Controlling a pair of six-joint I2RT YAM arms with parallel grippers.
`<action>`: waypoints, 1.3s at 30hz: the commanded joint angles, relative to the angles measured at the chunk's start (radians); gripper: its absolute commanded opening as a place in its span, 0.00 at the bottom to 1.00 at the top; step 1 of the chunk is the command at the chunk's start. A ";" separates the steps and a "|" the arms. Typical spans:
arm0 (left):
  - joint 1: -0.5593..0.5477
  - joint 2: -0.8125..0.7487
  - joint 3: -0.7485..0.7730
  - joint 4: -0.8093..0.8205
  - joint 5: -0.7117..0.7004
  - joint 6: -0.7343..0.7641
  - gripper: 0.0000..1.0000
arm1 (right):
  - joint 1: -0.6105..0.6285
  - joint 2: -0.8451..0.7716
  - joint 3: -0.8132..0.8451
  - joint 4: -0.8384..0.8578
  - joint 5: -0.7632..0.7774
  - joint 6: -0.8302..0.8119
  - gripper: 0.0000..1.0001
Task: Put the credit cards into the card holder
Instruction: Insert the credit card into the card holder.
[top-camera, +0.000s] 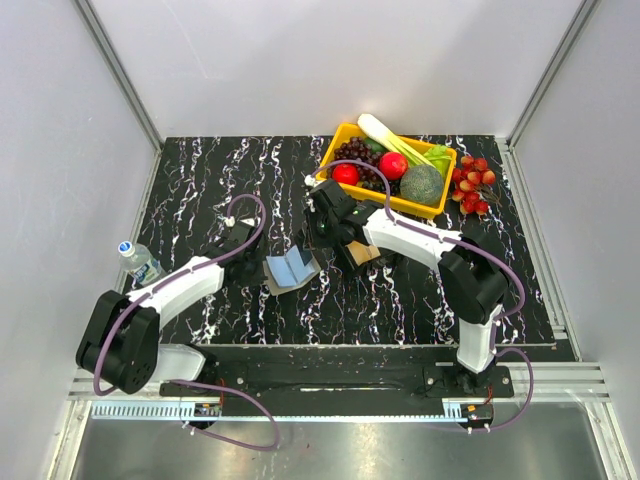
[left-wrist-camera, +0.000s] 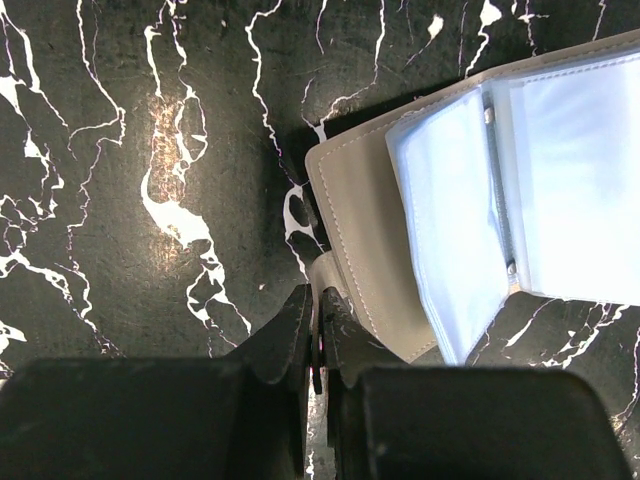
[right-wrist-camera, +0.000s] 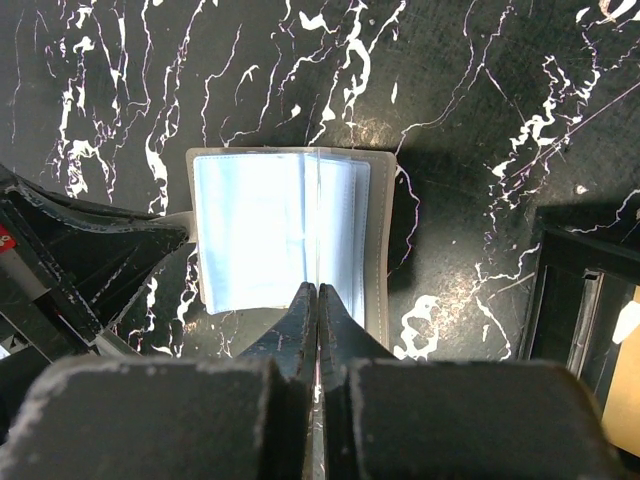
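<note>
1. Left gripper (left-wrist-camera: 316, 300): the fingers are pressed together on the pale tab at the near edge of the card holder (left-wrist-camera: 362, 235), pinning its grey stitched cover against the table (left-wrist-camera: 150, 200).
2. Card holder: it lies open just ahead of the left arm, near the table's middle, with its clear sleeves (left-wrist-camera: 455, 230) fanned upward. No card is visible in any sleeve.
3. Right gripper (right-wrist-camera: 318, 292): the fingers are fully together, with their tips well above the holder, in line with the centre fold. A thin clear card is held edge-on between the tips.
4. Credit cards (right-wrist-camera: 622, 390): a tan surface shows inside the black tray (right-wrist-camera: 560, 300), just beside the holder on the right arm's side. The tray is apart from the holder.
5. Yellow basket (top-camera: 343, 132): it sits at the far edge and plays no part in the task.

Step in hand: holding the holder open, before any card is loaded.

Next move: the right gripper must bring its card down to the holder. It then slides the card into a sleeve mouth while the left grip steadies the cover.
</note>
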 joint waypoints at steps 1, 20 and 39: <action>-0.004 0.010 0.003 0.025 -0.020 0.006 0.00 | -0.007 -0.017 0.005 0.036 -0.042 0.005 0.00; -0.004 0.088 0.006 0.039 -0.027 0.007 0.00 | -0.005 -0.024 0.003 0.045 -0.024 -0.017 0.00; -0.004 0.081 -0.003 0.045 -0.040 0.018 0.00 | -0.011 -0.009 -0.034 0.031 0.065 -0.055 0.00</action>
